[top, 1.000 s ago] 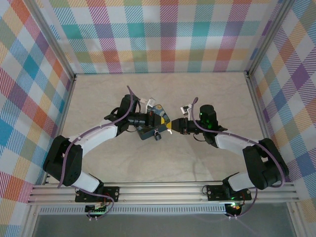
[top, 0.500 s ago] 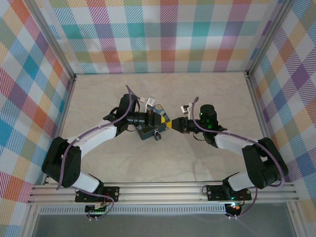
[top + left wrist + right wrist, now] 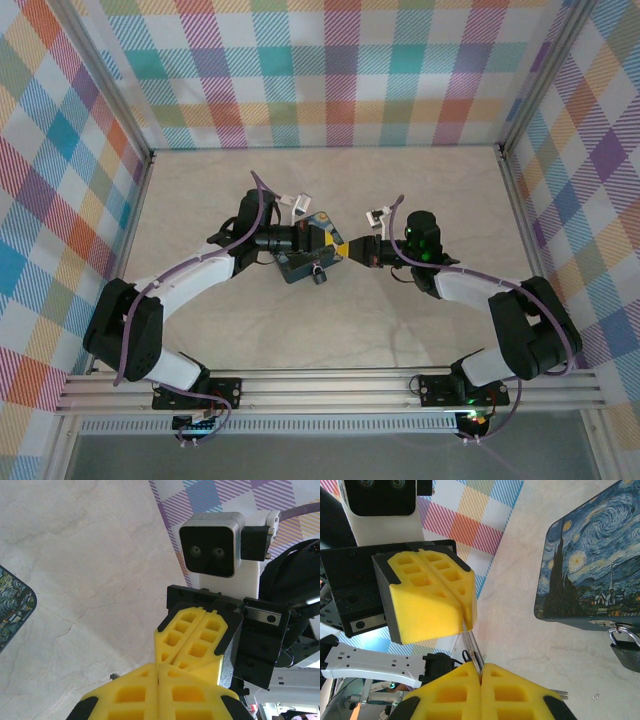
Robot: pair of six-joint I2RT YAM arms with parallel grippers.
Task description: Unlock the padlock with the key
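My two grippers meet tip to tip above the table. The key, a thin metal strip, spans the short gap between them. My left gripper is shut on its far end and my right gripper is shut on its near end. From above, the left gripper and right gripper touch just right of the dark blue painted box. The small dark padlock hangs by its silver shackle from the box's front edge, just below the grippers in the top view. It also shows from above as the padlock.
The painted box lies on the marble tabletop, with its corner at the left of the left wrist view. Checked walls and metal rails enclose the table on three sides. Bare surface lies in front of and behind the arms.
My right gripper has slid a little left to the left gripper's tips and closed on the key. The left gripper stayed shut and barely moved.
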